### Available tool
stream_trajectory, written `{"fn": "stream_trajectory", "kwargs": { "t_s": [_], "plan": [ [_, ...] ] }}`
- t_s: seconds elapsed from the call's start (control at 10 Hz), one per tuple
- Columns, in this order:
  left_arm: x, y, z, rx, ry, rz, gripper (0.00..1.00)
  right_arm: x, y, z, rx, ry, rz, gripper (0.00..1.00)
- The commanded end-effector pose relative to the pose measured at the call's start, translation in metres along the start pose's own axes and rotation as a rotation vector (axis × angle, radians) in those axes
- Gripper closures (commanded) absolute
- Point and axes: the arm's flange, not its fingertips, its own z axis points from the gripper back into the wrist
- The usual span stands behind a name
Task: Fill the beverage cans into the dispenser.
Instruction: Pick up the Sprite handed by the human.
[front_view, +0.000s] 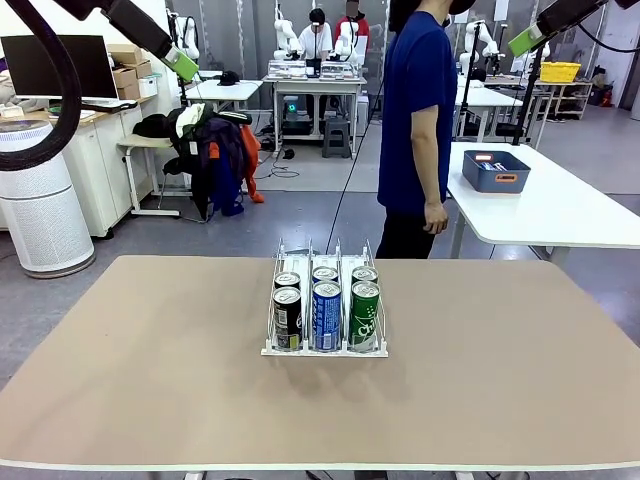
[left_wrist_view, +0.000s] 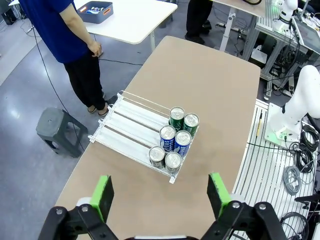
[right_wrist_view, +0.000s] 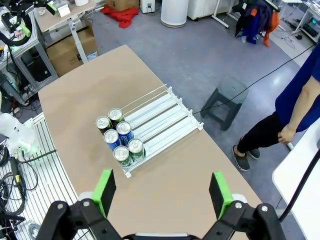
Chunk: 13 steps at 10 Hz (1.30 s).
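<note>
Six beverage cans (front_view: 327, 315) stand in the dispenser (left_wrist_view: 131, 121), two to a lane: dark cans (front_view: 287, 318) in the lane on your left, blue cans (front_view: 325, 277) in the middle and green cans (front_view: 364, 315) on your right. All are bunched at the end of the rack nearest the robot, and the far stretch of each lane is bare. The dispenser sits at the middle of the bench's far edge, with its long axis running from the robot's side toward the person at the far edge. Every can is upright, long axis vertical and silver top up. From the lie of things the filling looks done or close to it. Treat the cans as smooth, thin-walled metal, slick on the painted sides and likely to dent under a hard squeeze. You cannot tell from here whether they are full and heavy or empty and light. If you must shift one, take it across the upper body just under the rim. The neighbour in its lane touches it front or back, and the wire dividers crowd its sides lower down. The rack itself looks light and stiff, so expect it to slide if you nudge it. Both the left jaws and the right jaws hang high above the bench, spread wide with the green pads well apart, and hold nothing.
</note>
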Motion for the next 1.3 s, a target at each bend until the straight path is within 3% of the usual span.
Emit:
{"fn": "stream_trajectory", "kwargs": {
  "t_s": [0.0,1.2],
  "plan": [
    [-0.0013,-0.0010,0.0008,-0.005,0.007,0.004,0.00,-0.0005,0.0001,-0.0010,0.010,-0.010,-0.003,0.00],
    [-0.0013,-0.0010,0.0008,-0.005,0.007,0.004,0.00,-0.0005,0.0001,-0.0010,0.010,-0.010,-0.003,0.00]
  ]
}}
